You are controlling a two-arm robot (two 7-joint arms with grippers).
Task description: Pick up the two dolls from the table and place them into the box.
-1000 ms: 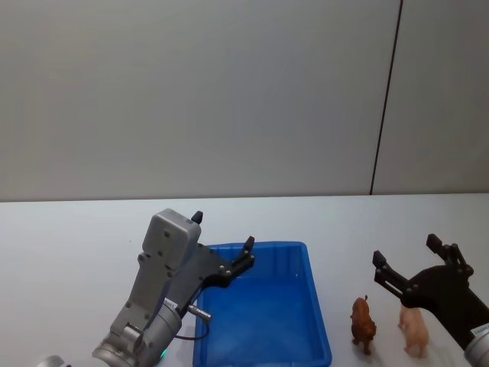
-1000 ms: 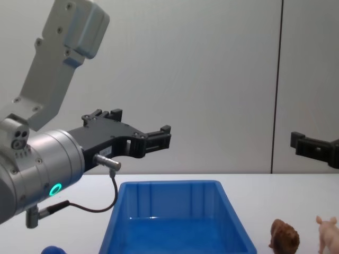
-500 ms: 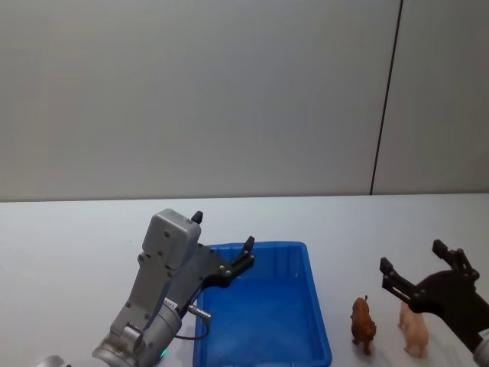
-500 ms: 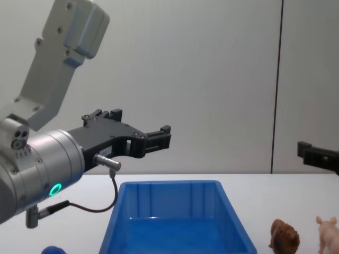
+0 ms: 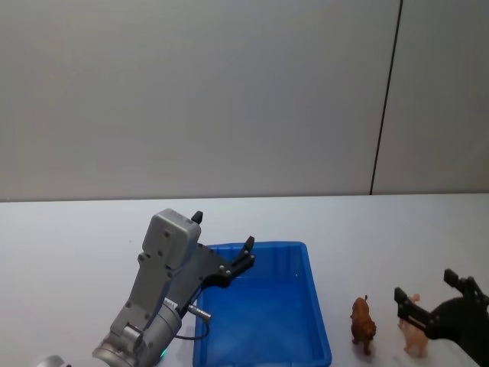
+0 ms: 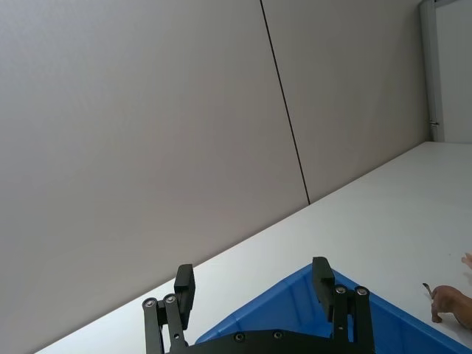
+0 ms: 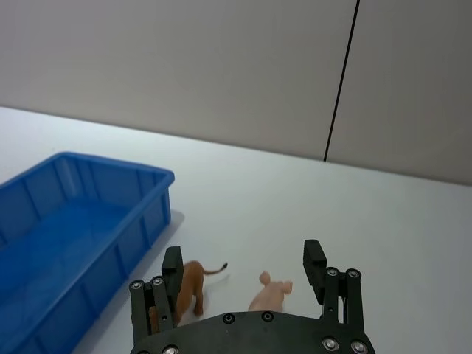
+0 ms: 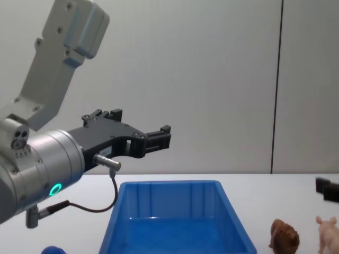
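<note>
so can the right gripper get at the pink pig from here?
Probably yes. The right gripper is open and hangs near the pig, with nothing between. The brown animal stands close beside it and might get brushed.

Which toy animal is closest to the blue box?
The shaggy brown animal; it stands between the box and the pink pig, which is farther out.

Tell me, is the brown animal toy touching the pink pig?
Apart. The chest view shows bare white table between the brown animal and the pink pig.
</note>
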